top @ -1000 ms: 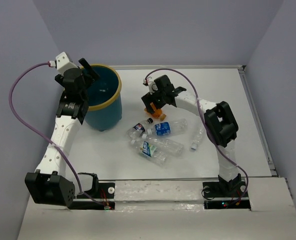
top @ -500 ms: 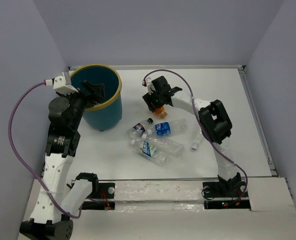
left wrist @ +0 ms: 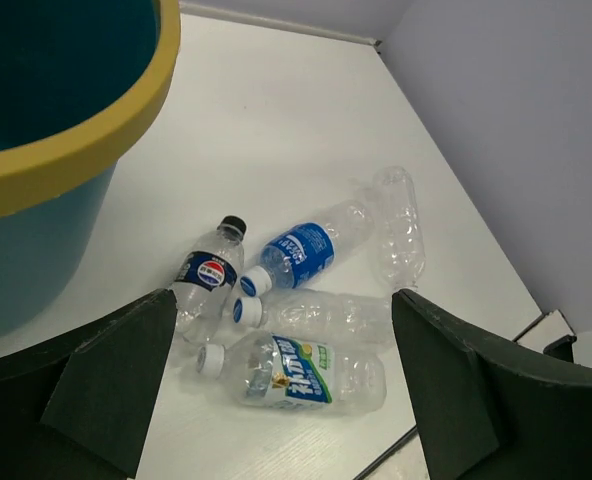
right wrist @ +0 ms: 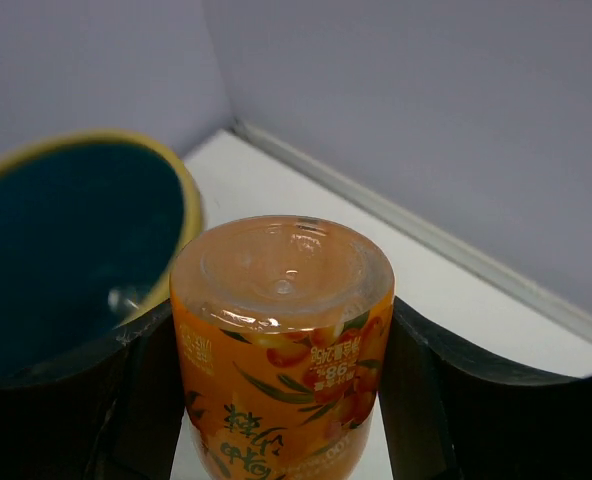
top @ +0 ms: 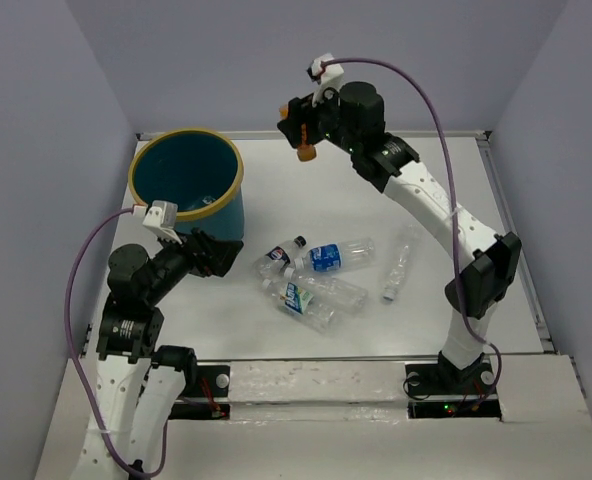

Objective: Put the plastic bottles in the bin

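The teal bin (top: 228, 220) with the yellow rim stands at the counter's (top: 276, 190) far left. Just in front of it the left tool (top: 216, 255) hovers well above the counter, its fingers spread wide apart and holding nothing, pointed toward the bottles. Right of the bin and high above the counter, the right tool (top: 303, 135) is clamped on the short orange bottle (right wrist: 281, 340), a finger on each side. Below, mid-counter, four bottles lie in a cluster: a black-capped Pepsi bottle (left wrist: 208, 275), a blue-labelled bottle (left wrist: 301, 250), a label-less clear bottle (left wrist: 321, 312) and a green-and-blue-labelled bottle (left wrist: 296, 372). A fifth clear bottle (top: 399, 262) lies just to their right.
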Controlling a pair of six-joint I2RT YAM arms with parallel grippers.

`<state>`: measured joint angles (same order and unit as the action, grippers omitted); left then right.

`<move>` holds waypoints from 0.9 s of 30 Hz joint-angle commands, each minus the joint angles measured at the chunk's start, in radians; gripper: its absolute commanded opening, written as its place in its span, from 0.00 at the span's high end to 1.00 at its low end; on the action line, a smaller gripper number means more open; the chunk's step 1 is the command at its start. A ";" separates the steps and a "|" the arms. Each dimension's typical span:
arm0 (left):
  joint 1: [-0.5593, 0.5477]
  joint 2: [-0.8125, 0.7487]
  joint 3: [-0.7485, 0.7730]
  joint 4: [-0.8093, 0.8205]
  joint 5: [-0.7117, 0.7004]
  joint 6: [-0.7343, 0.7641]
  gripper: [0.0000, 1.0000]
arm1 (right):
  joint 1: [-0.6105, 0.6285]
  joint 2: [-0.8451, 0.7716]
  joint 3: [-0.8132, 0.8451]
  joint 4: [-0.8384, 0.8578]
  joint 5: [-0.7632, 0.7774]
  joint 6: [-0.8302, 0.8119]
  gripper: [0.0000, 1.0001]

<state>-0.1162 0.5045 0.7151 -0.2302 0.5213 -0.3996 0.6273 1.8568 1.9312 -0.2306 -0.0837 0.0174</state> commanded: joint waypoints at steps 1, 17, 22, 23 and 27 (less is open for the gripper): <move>0.001 -0.017 -0.042 -0.058 0.051 -0.010 0.02 | 0.055 0.007 0.155 0.161 -0.108 0.140 0.54; -0.014 -0.003 -0.135 -0.070 0.026 -0.081 0.03 | 0.218 0.490 0.627 0.519 -0.105 0.421 0.53; -0.028 0.009 -0.132 -0.074 0.005 -0.082 0.03 | 0.227 0.512 0.644 0.487 -0.123 0.414 0.06; -0.030 0.014 -0.132 -0.074 0.000 -0.082 0.03 | 0.227 0.490 0.625 0.484 -0.125 0.411 0.04; -0.054 0.045 -0.123 -0.064 -0.026 -0.077 0.03 | 0.227 0.300 0.407 0.485 -0.110 0.348 0.01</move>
<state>-0.1455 0.5205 0.5846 -0.3222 0.5083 -0.4725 0.8600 2.4062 2.4493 0.1516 -0.2157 0.4168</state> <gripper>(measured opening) 0.974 0.987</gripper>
